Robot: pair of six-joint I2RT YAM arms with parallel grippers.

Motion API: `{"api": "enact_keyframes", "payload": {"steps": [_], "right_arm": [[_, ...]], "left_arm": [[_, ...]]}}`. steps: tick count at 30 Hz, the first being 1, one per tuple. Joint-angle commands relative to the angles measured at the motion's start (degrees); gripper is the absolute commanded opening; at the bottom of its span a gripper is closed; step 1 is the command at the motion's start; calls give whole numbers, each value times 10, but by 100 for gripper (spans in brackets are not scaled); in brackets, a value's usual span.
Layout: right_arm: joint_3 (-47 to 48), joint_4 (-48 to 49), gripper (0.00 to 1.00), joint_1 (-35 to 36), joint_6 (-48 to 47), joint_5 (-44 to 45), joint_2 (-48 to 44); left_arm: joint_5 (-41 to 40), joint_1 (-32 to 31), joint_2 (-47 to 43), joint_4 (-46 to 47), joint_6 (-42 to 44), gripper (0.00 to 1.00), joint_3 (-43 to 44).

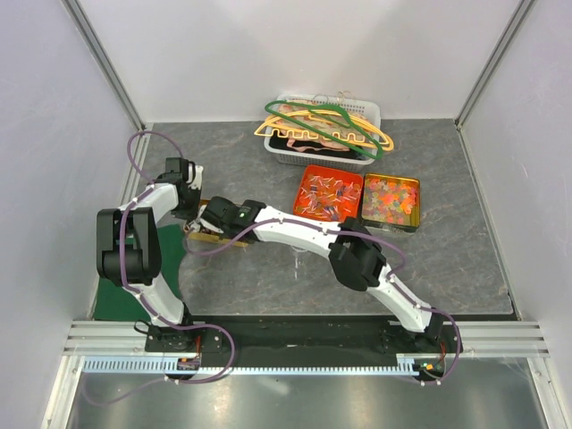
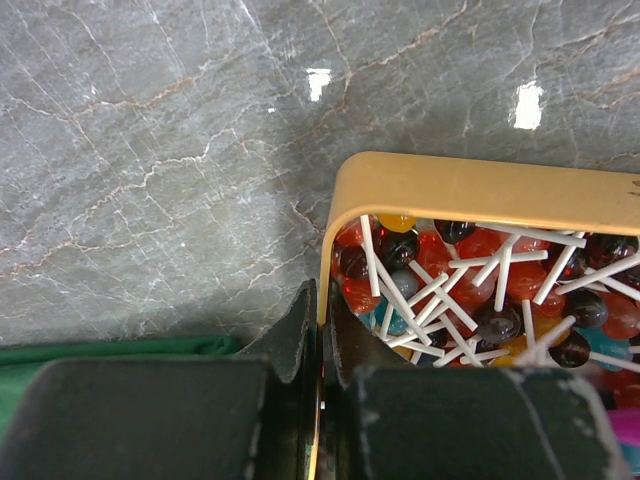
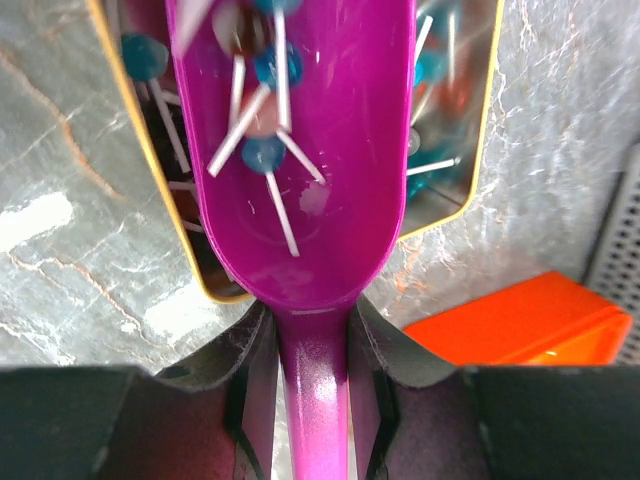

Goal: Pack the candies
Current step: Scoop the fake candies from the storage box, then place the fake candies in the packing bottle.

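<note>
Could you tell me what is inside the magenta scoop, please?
A few lollipops with white sticks lie in the magenta scoop held by the right gripper; its far end runs out of frame.

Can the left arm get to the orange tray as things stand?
Probably not. The left gripper is shut on the rim of the gold tin, and the right arm, holding a scoop over that tin, lies across its way to the orange tray.

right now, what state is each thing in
left gripper, shut on the rim of the gold tin
right gripper, shut on the handle of the scoop
gold tin, open, lollipops inside
scoop, over the gold tin, a few lollipops inside
orange tray, open, candies inside
yellow tin, open, candies inside
basket, holding hangers
</note>
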Motion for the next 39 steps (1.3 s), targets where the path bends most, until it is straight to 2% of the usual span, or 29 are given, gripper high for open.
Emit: {"api": "enact_keyframes", "payload": {"steps": [1, 6, 15, 21, 33, 39], "right_arm": [[-22, 175, 0, -13, 81, -123, -29], [-28, 179, 0, -28, 81, -157, -62], [-1, 111, 0, -50, 29, -160, -109], [-54, 96, 0, -88, -5, -162, -164], [-109, 104, 0, -131, -23, -134, -195], [-122, 63, 0, -179, -76, -167, -255]], "left_arm": [[62, -17, -29, 30, -55, 2, 0], [60, -17, -29, 31, -55, 2, 0], [58, -17, -24, 32, -54, 2, 0], [60, -17, -20, 34, -56, 2, 0], [58, 0, -21, 33, -55, 2, -1], [63, 3, -19, 33, -56, 2, -1]]}}
